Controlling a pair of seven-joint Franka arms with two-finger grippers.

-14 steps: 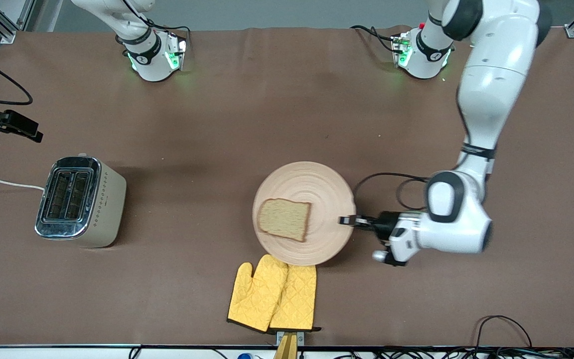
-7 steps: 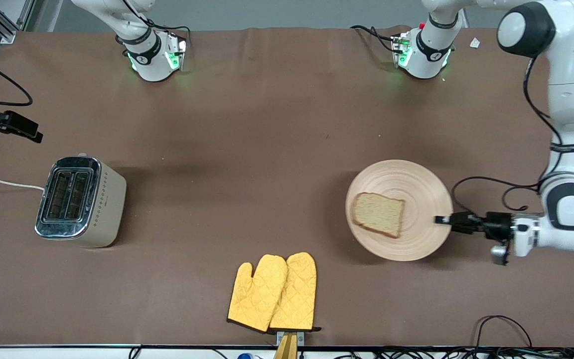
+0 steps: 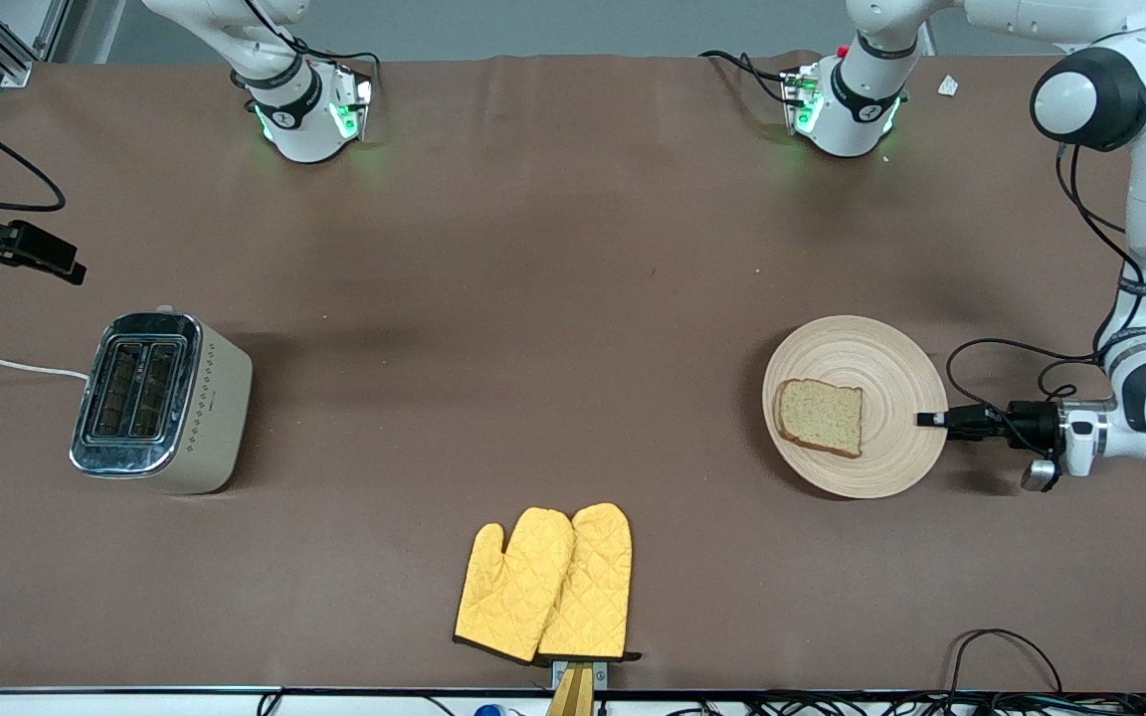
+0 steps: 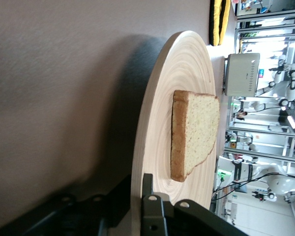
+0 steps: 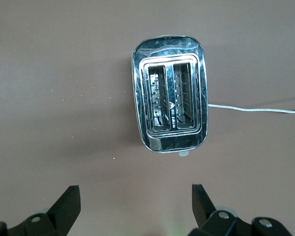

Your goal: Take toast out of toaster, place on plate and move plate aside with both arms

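Observation:
The round wooden plate [image 3: 881,373] lies toward the left arm's end of the table with the toast [image 3: 820,416] flat on it. My left gripper [image 3: 931,420] is shut on the plate's rim at the side toward the left arm's end. In the left wrist view the plate [image 4: 160,123] and the toast [image 4: 194,132] show just past my left gripper [image 4: 135,189], one finger above the rim and one below. My right gripper [image 5: 135,196] is open and empty, high over the table beside the toaster [image 5: 169,93]; in the front view it [image 3: 66,268] shows at the edge.
The toaster [image 3: 160,401] stands at the right arm's end, slots up, its white cable [image 3: 6,366] running off the table. Two yellow oven mitts [image 3: 545,587] lie near the table's front edge. Black cables [image 3: 1006,353] loop beside the left wrist.
My left gripper has carried the plate with the toast on it from above the mitts toward the left arm's end of the table. The right gripper has not moved.

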